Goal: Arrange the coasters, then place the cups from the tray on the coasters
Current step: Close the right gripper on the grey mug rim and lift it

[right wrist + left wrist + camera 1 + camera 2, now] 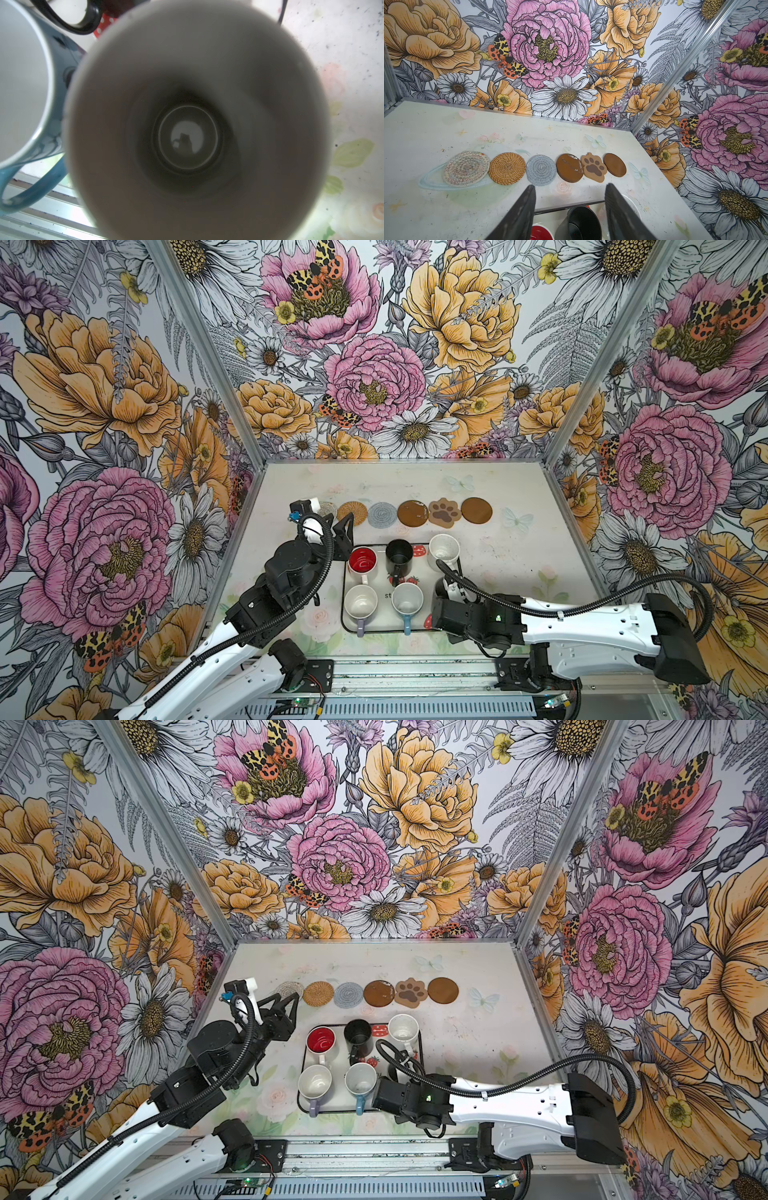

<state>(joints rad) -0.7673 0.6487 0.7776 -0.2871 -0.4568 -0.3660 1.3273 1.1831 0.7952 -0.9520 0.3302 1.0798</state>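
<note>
Coasters [541, 173] lie in line; right end effector [444, 585] possibly holds grey mug [187, 135]

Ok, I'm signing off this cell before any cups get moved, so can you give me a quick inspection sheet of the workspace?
Surface: pale printed tabletop, scuffed with dark specks.
Coasters: six flat coasters in one row at the far side.
Cups: red-inside white mug, black mug, speckled white mug, lilac mug, light blue mug upright on the strawberry-print cream tray; tall grey mug under the right gripper.
Clutter: nothing seen.
Grippers: left gripper jaws open, empty, near the tray's far left corner; right jaws hidden.
Cables: black corrugated conduit loops off each arm; the right one arches over the tray.
Surroundings: floral-print walls, aluminium frame posts.
</note>
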